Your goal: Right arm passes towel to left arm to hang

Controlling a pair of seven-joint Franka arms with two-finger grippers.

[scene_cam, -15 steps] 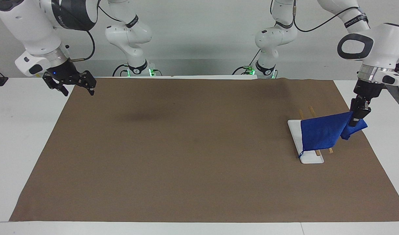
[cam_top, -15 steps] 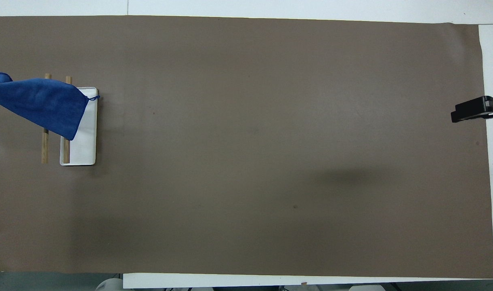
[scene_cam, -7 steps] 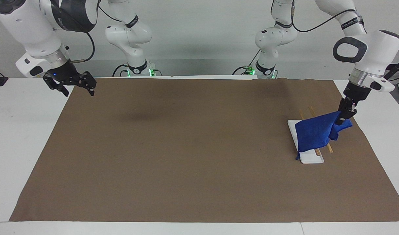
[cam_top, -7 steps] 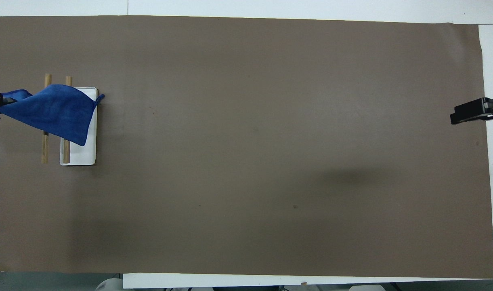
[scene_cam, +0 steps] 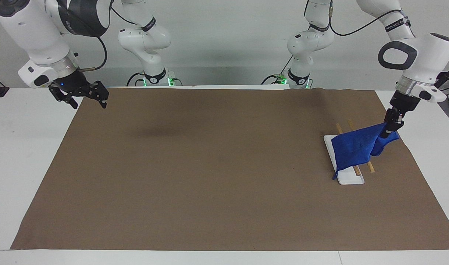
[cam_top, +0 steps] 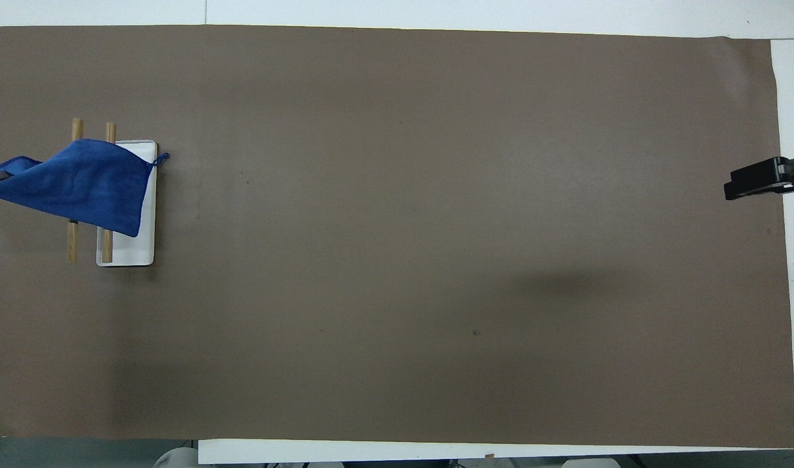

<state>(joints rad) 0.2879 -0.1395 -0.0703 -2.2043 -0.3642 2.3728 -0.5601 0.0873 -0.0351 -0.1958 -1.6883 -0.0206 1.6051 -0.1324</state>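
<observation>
The towel (scene_cam: 356, 149) is pinched at one corner by the closed left gripper (scene_cam: 390, 127) and is draped over two wooden rails (scene_cam: 369, 166) above a white base (scene_cam: 351, 179), at the left arm's end of the brown mat (scene_cam: 217, 165). At ten o'clock in the facing view, the right gripper (scene_cam: 85, 96) is held spread open and empty over the mat's edge.
</observation>
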